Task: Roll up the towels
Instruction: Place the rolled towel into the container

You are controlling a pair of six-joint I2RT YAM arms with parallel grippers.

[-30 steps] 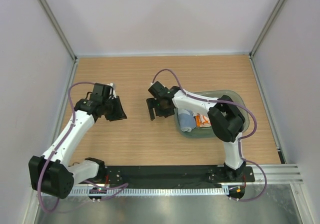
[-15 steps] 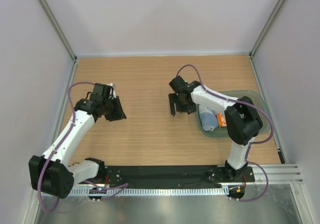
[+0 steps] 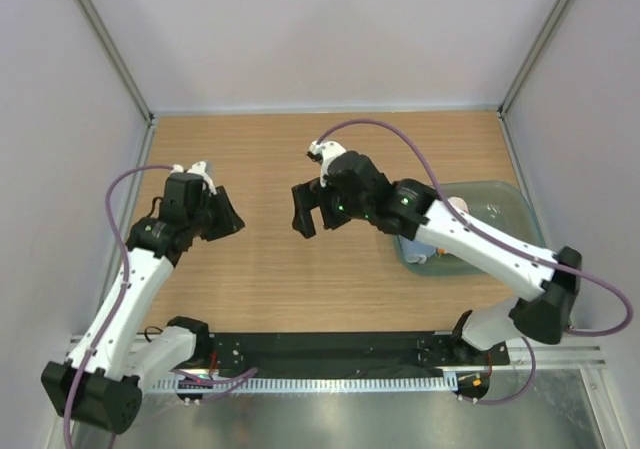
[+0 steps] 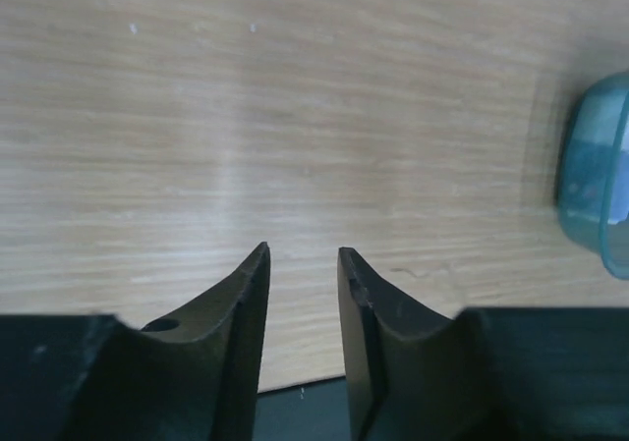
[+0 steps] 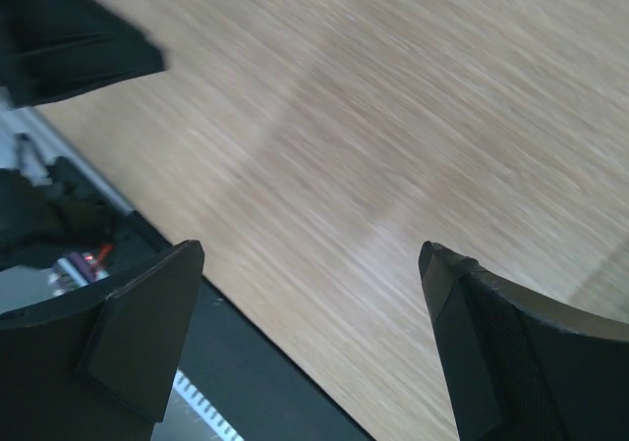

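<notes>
Since the right arm stretches across the tray (image 3: 512, 191), little shows of the towels. A bit of the grey-blue one (image 3: 419, 253) peeps out at the tray's near corner, with a scrap of the orange one (image 3: 441, 252) touching it. I can't tell whether they are rolled or just bunched. The tray sits against the table's (image 3: 260, 144) right edge, nearer the front than the back.

Further in, about mid-table, the two grippers face each other over bare wood, near one another but apart. The left gripper (image 4: 304, 253) has its jaws only slightly parted, with nothing between them. The right gripper (image 5: 310, 254) is spread wide and is also empty. Both are well away from the cloths. Beyond them there is only wood up to the far edge.

I see three ways this could go wrong:
- **Shoving the tray:** the right arm lies over the tray, so swinging back for a towel could catch the wall and push the tray along or off the right edge.
- **Taking both towels:** the cloths lie pressed together, so wide jaws dropping in may pinch both at once. They might also snag the rim and lift the tray.
- **The grippers colliding:** they face each other at close quarters, and a careless sweep by either arm could knock them together.
</notes>
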